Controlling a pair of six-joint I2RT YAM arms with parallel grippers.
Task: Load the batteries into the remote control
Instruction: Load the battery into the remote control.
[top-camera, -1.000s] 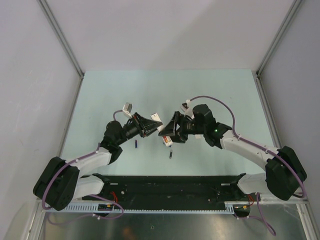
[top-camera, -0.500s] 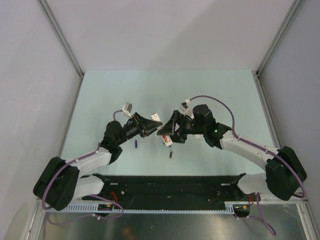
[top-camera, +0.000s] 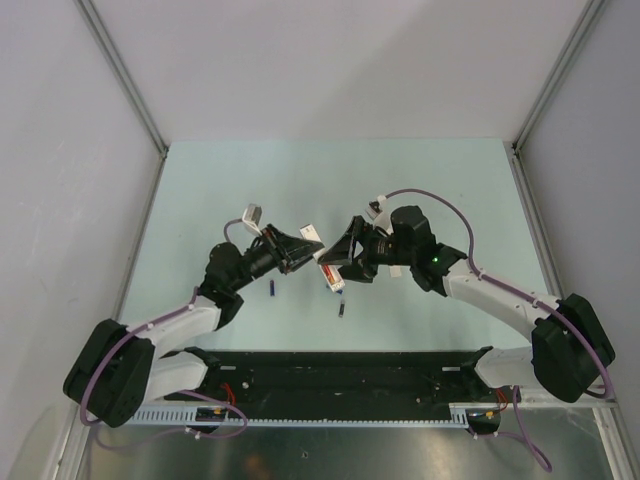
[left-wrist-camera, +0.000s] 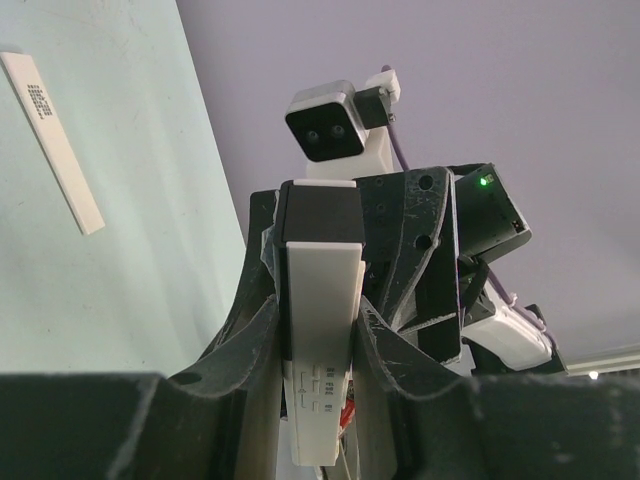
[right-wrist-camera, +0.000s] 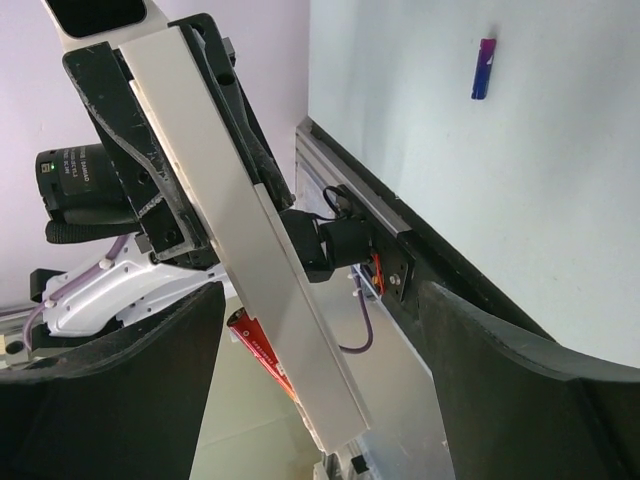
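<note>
My left gripper (top-camera: 305, 252) (left-wrist-camera: 320, 305) is shut on the remote control (top-camera: 325, 262) (left-wrist-camera: 322, 330), a slim white bar with a black end, held above the table. A red battery (right-wrist-camera: 262, 355) lies along the remote's underside near its free end. My right gripper (top-camera: 340, 258) (right-wrist-camera: 320, 390) stands open around that free end, its fingers apart from the bar on both sides. On the table below lie a blue battery (top-camera: 272, 289) (right-wrist-camera: 484, 68) and a black battery (top-camera: 342, 310).
A flat white strip with a dark patch (left-wrist-camera: 52, 140) lies on the pale green table (top-camera: 300, 180). The black base rail (top-camera: 340, 365) runs along the near edge. Grey walls stand at the left, right and back.
The right jaws stand a little wider than a second ago, and the right wrist has shifted slightly toward the far side. The left arm and the remote have risen slightly.
</note>
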